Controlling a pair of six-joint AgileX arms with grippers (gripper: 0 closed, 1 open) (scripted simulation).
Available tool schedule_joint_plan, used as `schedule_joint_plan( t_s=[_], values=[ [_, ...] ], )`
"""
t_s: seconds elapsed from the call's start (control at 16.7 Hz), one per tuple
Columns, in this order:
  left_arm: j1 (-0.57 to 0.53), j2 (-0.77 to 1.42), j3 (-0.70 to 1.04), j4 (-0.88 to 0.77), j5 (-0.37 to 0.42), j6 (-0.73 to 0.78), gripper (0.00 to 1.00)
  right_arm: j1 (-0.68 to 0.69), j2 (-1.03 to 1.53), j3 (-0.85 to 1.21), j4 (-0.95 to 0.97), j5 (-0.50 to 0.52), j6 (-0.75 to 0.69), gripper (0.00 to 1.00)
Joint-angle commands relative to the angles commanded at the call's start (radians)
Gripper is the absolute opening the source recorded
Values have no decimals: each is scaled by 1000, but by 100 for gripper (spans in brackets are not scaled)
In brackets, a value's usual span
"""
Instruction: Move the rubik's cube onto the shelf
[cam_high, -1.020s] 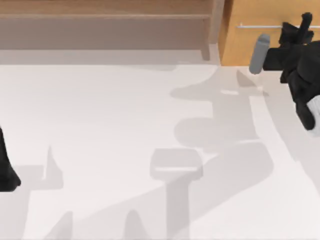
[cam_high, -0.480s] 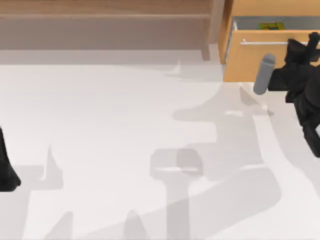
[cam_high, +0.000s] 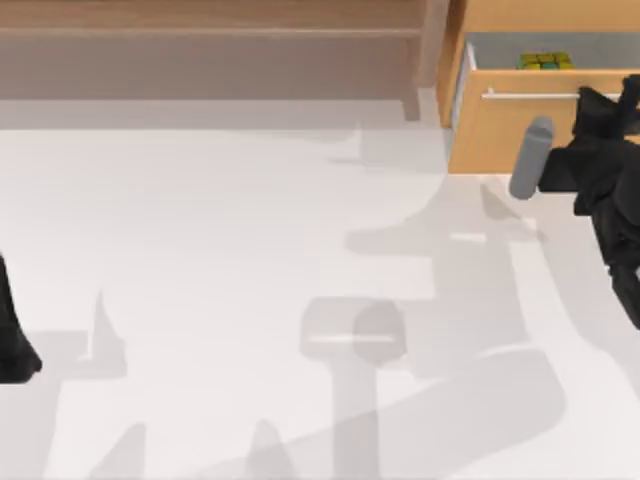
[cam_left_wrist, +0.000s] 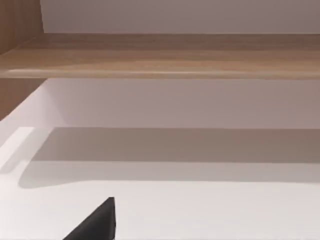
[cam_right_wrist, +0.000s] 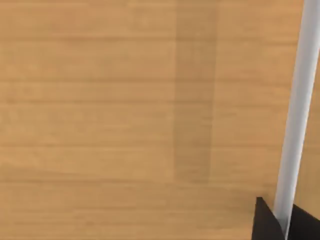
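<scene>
The rubik's cube (cam_high: 545, 61), yellow and green, lies inside the pulled-out drawer (cam_high: 515, 135) of the orange-tan cabinet at the back right. My right gripper (cam_high: 622, 100) is at the drawer front, shut on the silver bar handle (cam_high: 530, 96). In the right wrist view the handle (cam_right_wrist: 296, 110) runs between the gripper's (cam_right_wrist: 285, 227) two black fingertips (cam_right_wrist: 264, 222). The light brown shelf (cam_high: 210, 30) spans the back left, ending in its post (cam_high: 432, 45). The shelf board (cam_left_wrist: 165, 55) also appears in the left wrist view. My left arm (cam_high: 10, 340) is parked at the left edge.
The white table (cam_high: 230, 250) stretches open between the arms, crossed by shadows. A grey cylinder (cam_high: 530, 158) juts from my right arm just in front of the drawer. The cabinet stands directly right of the shelf's post.
My right gripper has moved toward the table's front with the handle, drawing the drawer out. The cube inside has come into sight. The left arm has stayed still.
</scene>
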Motion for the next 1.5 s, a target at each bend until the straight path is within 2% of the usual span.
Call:
schedule_joint_plan(
  t_s=[0.42, 0.84, 1.26, 1.5],
  values=[
    [0, 0, 0, 0, 0, 0, 100, 41, -87, -233, 138, 45, 4, 0],
    [0, 0, 0, 0, 0, 0, 100, 51, -96, -259, 161, 50, 0, 0],
    [0, 0, 0, 0, 0, 0, 100, 113, -153, -476, 312, 115, 4, 0],
    [0, 0, 0, 0, 0, 0, 100, 117, -157, -488, 323, 120, 4, 0]
  ],
)
